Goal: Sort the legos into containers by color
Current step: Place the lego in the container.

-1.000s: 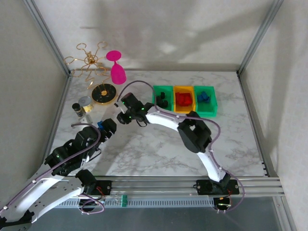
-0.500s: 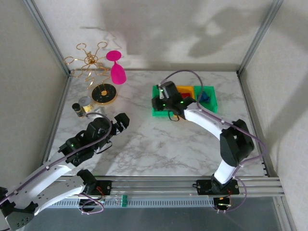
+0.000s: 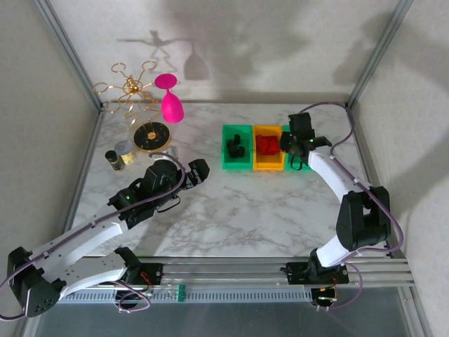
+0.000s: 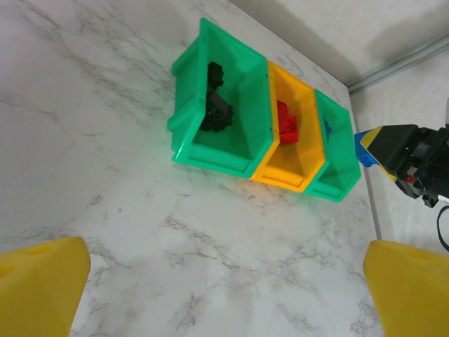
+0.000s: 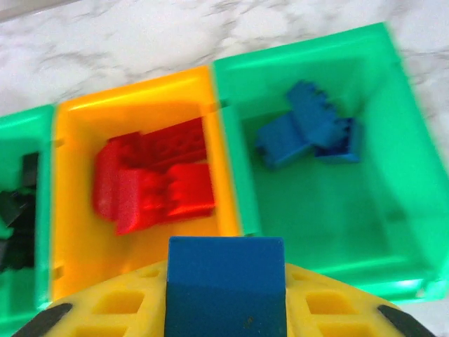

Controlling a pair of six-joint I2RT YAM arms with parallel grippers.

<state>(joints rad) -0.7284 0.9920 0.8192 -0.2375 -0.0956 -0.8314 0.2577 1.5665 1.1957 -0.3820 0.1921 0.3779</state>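
Though barely open, right tool (image 3: 287,145) pinches blue brick (image 5: 226,277).

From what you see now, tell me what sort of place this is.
Probably a robot test cell: a marble-patterned table, aluminium frame posts with plain wall panels, and three small bins.

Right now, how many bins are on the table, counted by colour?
Green bins: 2
Orange-yellow bin: 1
Total: 3
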